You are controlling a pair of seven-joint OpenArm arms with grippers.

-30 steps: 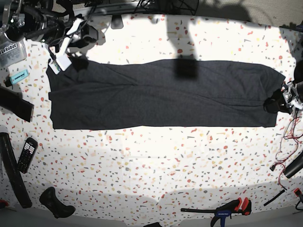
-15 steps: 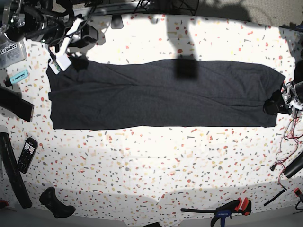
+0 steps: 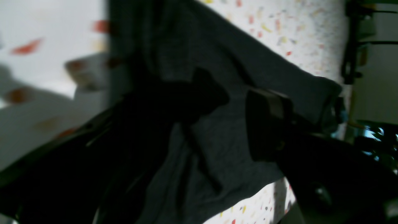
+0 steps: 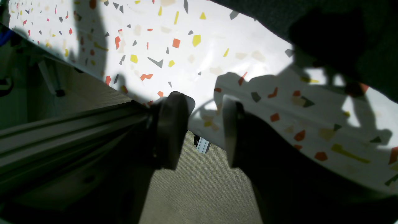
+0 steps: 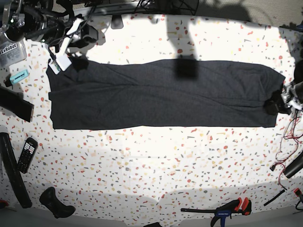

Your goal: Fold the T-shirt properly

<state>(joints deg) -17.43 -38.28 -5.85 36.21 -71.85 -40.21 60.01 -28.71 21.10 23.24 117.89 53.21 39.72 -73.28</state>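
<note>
Barely anything has shifted; my left pincer [image 5: 276, 105] straddles the T-shirt [image 5: 161, 94] hem at 3 o'clock, jaws apart, right pincer [image 4: 205, 124] apart too, so I'd close squarely.

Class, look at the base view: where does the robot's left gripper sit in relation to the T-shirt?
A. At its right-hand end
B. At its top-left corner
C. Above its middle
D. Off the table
A: the left gripper sits at the right-hand end of the T-shirt.

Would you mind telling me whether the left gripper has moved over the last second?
Barely: in the base view the left gripper has crept slightly toward the bottom of the picture, at the T-shirt's right end.
</note>
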